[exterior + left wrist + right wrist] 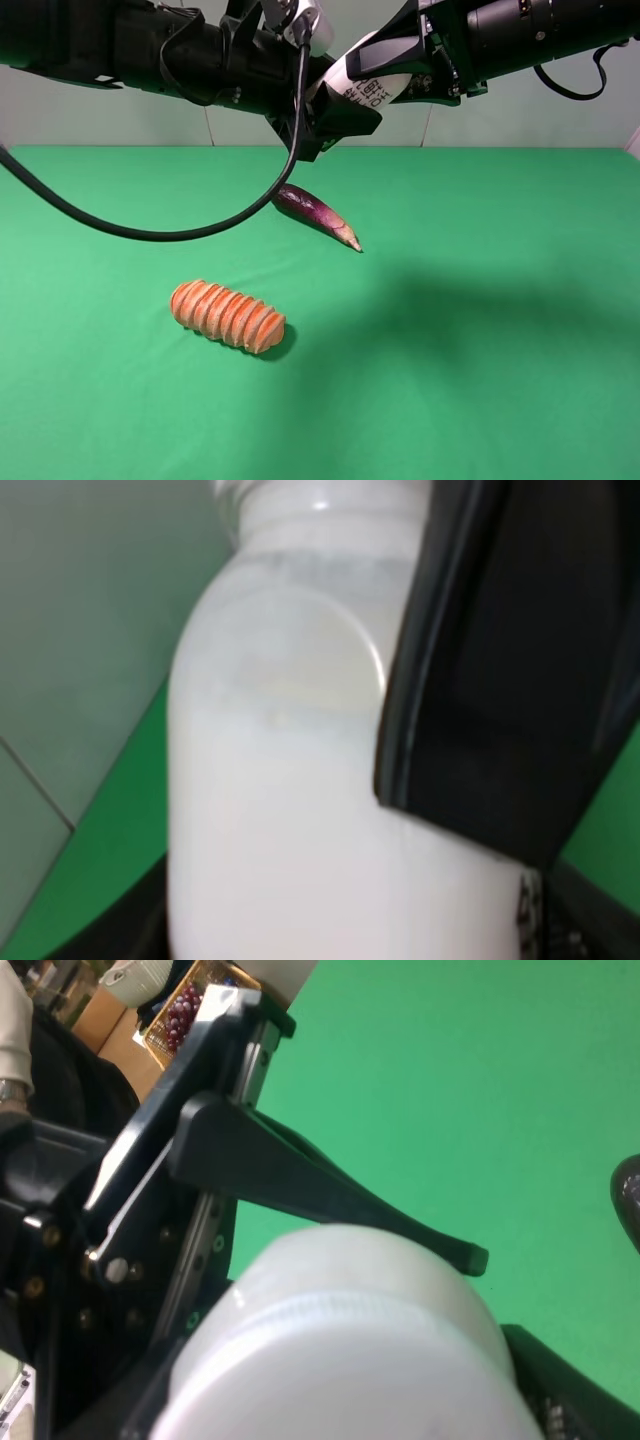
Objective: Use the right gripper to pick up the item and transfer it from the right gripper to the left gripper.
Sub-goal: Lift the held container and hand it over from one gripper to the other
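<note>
Above the eggplant (318,216), the right tool (408,80) clamps the drink bottle (372,88). The left tool grips it too; releasing early would likely drop it.

Bright, even light falls from overhead in the high view, which is sharp throughout. A wide soft shadow lies on the right half of the green table (120,420), and a thin dark one hugs the bread loaf (228,317). In the left wrist view the bottle (280,810) is blurred, with a small glare spot near its shoulder. In the right wrist view its cap (350,1360) is out of focus.
</note>
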Motion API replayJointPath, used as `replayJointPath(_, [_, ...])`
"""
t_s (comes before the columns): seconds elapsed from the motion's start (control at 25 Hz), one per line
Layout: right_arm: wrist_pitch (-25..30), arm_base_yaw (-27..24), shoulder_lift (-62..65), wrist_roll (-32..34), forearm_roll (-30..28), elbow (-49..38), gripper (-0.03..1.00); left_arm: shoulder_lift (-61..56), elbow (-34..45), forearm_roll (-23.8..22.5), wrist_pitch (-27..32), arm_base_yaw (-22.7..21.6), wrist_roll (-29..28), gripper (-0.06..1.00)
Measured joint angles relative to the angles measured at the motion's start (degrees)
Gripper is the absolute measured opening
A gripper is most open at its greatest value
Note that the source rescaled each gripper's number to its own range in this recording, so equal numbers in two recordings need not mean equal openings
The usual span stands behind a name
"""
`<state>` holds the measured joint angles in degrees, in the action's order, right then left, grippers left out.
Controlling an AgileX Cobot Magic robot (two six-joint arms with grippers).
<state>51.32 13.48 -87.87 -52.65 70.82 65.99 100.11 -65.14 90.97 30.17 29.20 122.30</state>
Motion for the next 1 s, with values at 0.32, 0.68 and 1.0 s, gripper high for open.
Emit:
replayJointPath(0.32, [-0.06,0.00,0.00,0.05,0.12,0.00,0.00,0.00,0.00,0.00,-0.05,0.06,-0.90,0.01])
replayJointPath(0.68, [-0.10,0.00,0.00,0.05,0.29,0.00,0.00,0.00,0.00,0.00,-0.05,0.06,-0.90,0.01])
replayJointPath(1.0, [-0.24,0.00,0.00,0.50,0.47,0.00,0.00,0.00,0.00,0.17,-0.05,0.06,-1.24,0.01])
